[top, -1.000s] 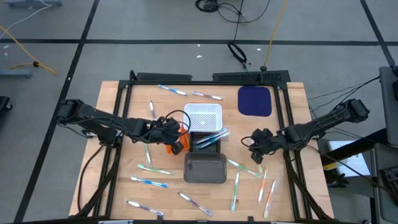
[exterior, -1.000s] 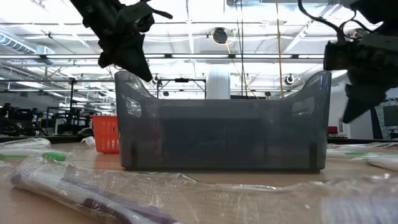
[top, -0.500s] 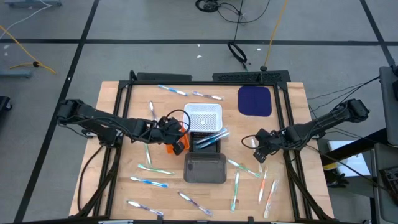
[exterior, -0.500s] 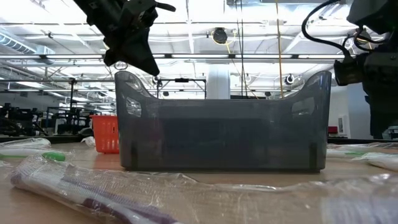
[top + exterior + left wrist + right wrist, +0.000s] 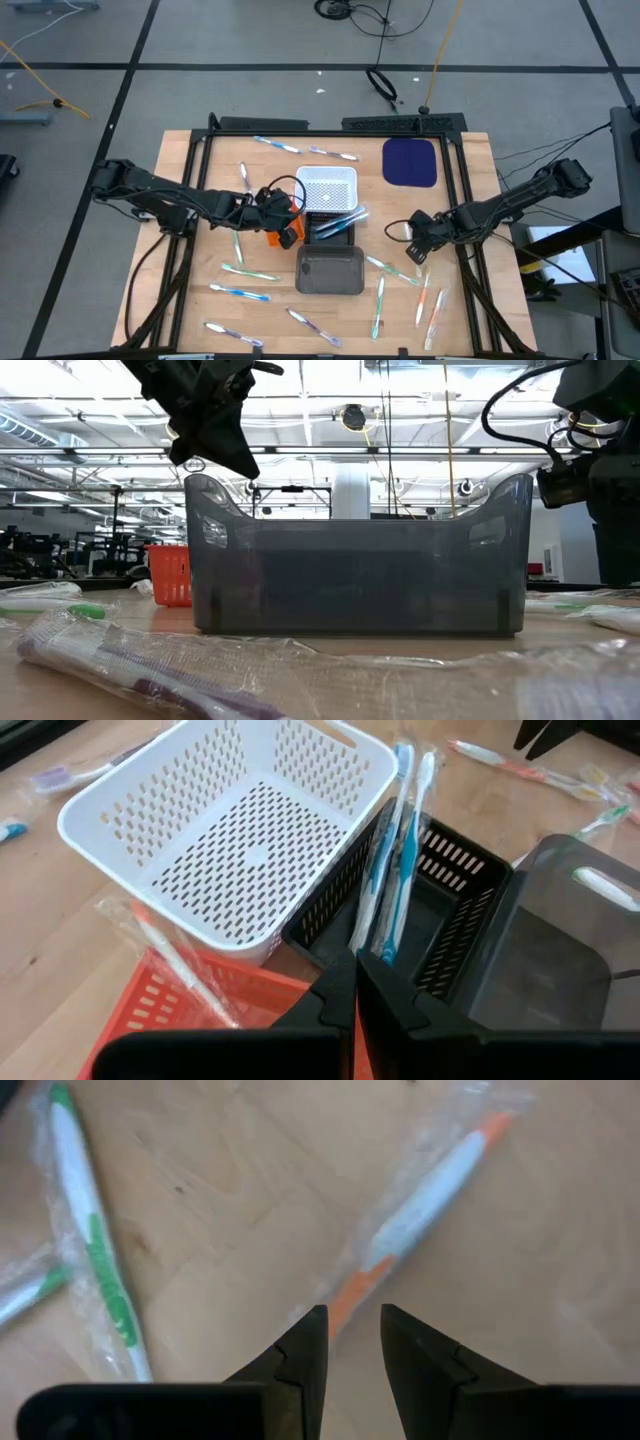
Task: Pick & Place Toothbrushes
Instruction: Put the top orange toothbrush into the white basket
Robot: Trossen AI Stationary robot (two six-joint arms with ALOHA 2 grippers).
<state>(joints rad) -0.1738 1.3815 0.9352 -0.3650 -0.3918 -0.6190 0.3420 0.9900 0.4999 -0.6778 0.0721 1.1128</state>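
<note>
Several wrapped toothbrushes lie scattered on the wooden table (image 5: 200, 300). A few blue ones (image 5: 395, 850) stand leaning in the black basket (image 5: 450, 900), and one (image 5: 175, 955) lies in the orange basket (image 5: 278, 235). My left gripper (image 5: 352, 985) hovers shut and empty above the orange basket (image 5: 150, 1010), next to the white basket (image 5: 240, 830). My right gripper (image 5: 352, 1335) hangs open over the table to the right of the grey bin (image 5: 330, 270). It points down at one end of an orange toothbrush (image 5: 420, 1220), with a green one (image 5: 95, 1250) beside it.
The four containers stand bunched at the table's middle: white basket (image 5: 328, 188), black basket (image 5: 335, 225), grey bin (image 5: 355, 560) and orange basket. A dark blue mat (image 5: 410, 162) lies at the far right. A black frame (image 5: 330, 125) rims the table.
My right gripper has tipped more steeply downward and rolled at the wrist, staying over the same patch of table to the right of the grey bin. Its fingers keep the same gap.
</note>
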